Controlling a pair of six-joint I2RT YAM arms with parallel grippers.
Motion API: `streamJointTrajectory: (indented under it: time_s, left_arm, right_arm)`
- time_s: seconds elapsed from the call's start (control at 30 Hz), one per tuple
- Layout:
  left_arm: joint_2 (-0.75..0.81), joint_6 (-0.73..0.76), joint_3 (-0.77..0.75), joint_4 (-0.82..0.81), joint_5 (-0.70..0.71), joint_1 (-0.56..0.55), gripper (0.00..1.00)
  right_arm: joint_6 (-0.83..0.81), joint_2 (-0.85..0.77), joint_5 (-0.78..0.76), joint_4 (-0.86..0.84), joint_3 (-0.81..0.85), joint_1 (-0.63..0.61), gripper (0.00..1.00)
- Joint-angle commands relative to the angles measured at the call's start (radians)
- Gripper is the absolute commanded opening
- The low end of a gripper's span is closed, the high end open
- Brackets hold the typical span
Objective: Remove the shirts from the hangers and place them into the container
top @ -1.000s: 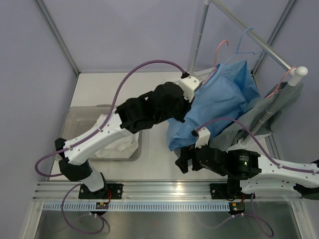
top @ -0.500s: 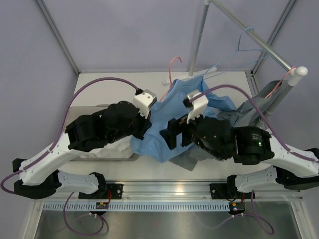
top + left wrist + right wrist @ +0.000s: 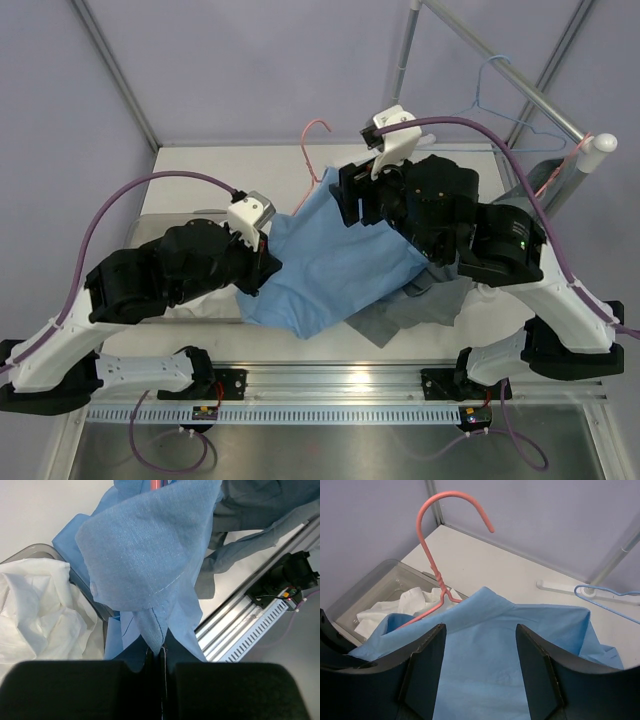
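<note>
Top external view: two robot arms work a light blue shirt (image 3: 335,265) spread across the middle of the counter (image 3: 200,170). Its pink hanger (image 3: 427,547) pokes out of the collar toward the far edge.

The left gripper (image 3: 262,262) has its jaws together, clamped on a fold of blue cloth at the shirt's left side. The left wrist view shows the fabric pinched tight between the black fingers (image 3: 75,690).

The right gripper (image 3: 352,200) hangs just above the collar with its jaws apart and nothing clamped between them. The right wrist view shows the collar and the hanger's twisted neck lying beyond the spread fingers.

The smoky-grey container (image 3: 385,577) sits at the counter's left side, largely hidden under the left arm in the overhead view. The crumpled white shirt (image 3: 35,610) lies inside it, and the blue cloth drapes over its right rim.

A grey shirt (image 3: 420,305) lies bunched toward the near right, partly under the blue one. A second pink hanger (image 3: 562,165) hooks near the end of the white rack pole (image 3: 600,145), and a light blue hanger (image 3: 480,98) hangs farther along it.
</note>
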State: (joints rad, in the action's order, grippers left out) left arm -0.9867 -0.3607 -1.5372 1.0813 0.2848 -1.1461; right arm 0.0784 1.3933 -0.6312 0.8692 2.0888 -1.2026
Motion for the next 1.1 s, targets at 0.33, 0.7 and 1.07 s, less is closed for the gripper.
streamJointTrajectory:
  time_s: [0.33, 0.7, 1.07]
  left_arm:
    - [-0.006, -0.007, 0.015, -0.129, -0.134, 0.000, 0.00]
    - [0.025, -0.012, 0.026, -0.155, -0.183, 0.000, 0.00]
    - [0.111, -0.061, 0.155, -0.144, -0.176, -0.001, 0.59]
  right_arm:
    - [-0.114, 0.045, 0.143, -0.078, -0.016, 0.009, 0.65]
    - [-0.109, 0.058, 0.180, -0.144, -0.087, 0.066, 0.00]
    - [-0.140, 0.010, 0.084, -0.141, -0.052, 0.078, 0.00]
